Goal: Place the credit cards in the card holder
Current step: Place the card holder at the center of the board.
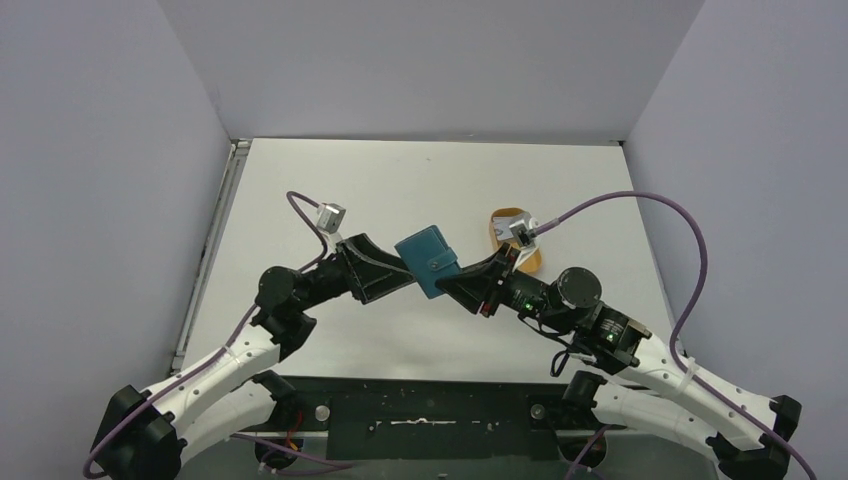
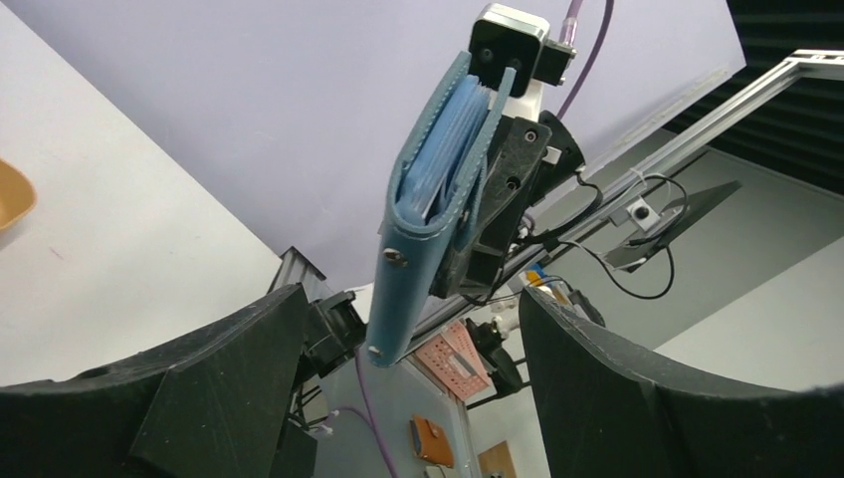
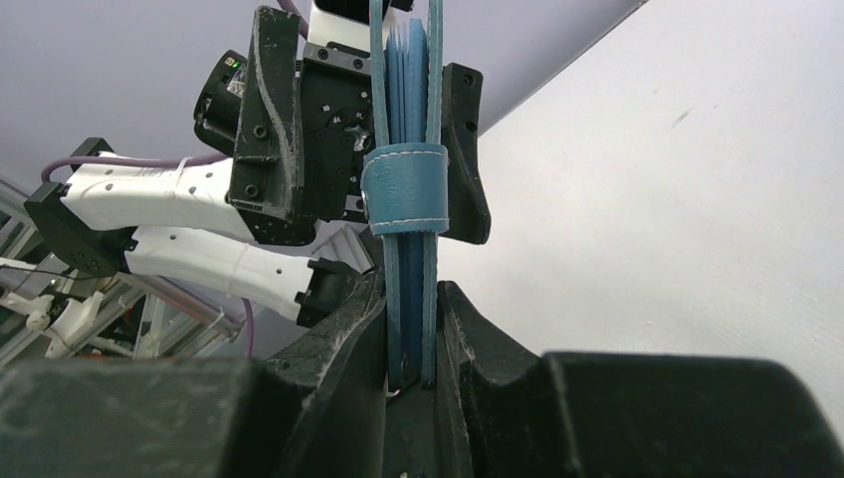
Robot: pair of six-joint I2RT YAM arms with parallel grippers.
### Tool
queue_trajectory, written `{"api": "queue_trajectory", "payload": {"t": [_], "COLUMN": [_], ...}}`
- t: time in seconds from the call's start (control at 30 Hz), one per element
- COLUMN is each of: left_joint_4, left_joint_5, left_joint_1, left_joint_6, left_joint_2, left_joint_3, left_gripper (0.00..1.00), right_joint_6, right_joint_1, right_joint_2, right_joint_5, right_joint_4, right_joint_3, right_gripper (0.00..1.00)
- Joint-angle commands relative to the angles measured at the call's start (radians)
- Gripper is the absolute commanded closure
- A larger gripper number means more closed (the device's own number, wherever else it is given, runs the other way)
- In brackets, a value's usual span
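Observation:
The teal-blue card holder [image 1: 428, 260] is folded shut, its snap tab closed, and held in the air between both arms. My right gripper [image 3: 410, 291] is shut on one edge of the card holder [image 3: 408, 189]; in the top view it [image 1: 452, 285] is at the holder's right side. My left gripper [image 2: 410, 299] is open, its fingers wide on either side of the card holder [image 2: 428, 209] without touching it; in the top view it [image 1: 398, 273] is at the holder's left. Only bluish sleeves show inside. Loose credit cards are in view in an orange tray.
An orange oval tray [image 1: 505, 222] lies on the white table [image 1: 400, 180] behind my right wrist; its edge shows in the left wrist view [image 2: 12, 194]. Grey walls enclose the table on three sides.

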Motion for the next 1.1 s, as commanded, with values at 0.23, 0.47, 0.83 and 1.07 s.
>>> {"api": "queue_trajectory", "payload": {"t": [0.23, 0.47, 0.83, 1.07], "left_joint_4": [0.109, 0.108, -0.07, -0.656], "left_joint_5": [-0.03, -0.038, -0.033, 0.041], "left_joint_1": [-0.04, -0.041, 0.032, 0.132], "left_joint_6": [-0.003, 0.007, 0.073, 0.357], "left_joint_2": [0.05, 0.067, -0.005, -0.015], "left_joint_3": [0.085, 0.097, 0.069, 0.199], "left_gripper": [0.5, 0.94, 1.0, 1.0], "right_joint_6": [0.087, 0.09, -0.002, -0.097], "right_joint_1": [0.01, 0.016, 0.019, 0.018], "right_joint_2": [-0.005, 0.0, -0.074, -0.149], "right_joint_5": [0.085, 0.073, 0.046, 0.307], "right_joint_4": [0.326, 0.309, -0.141, -0.647], "right_joint_3": [-0.087, -0.083, 0.057, 0.205], "right_gripper": [1.0, 1.0, 0.32, 0.09]}}
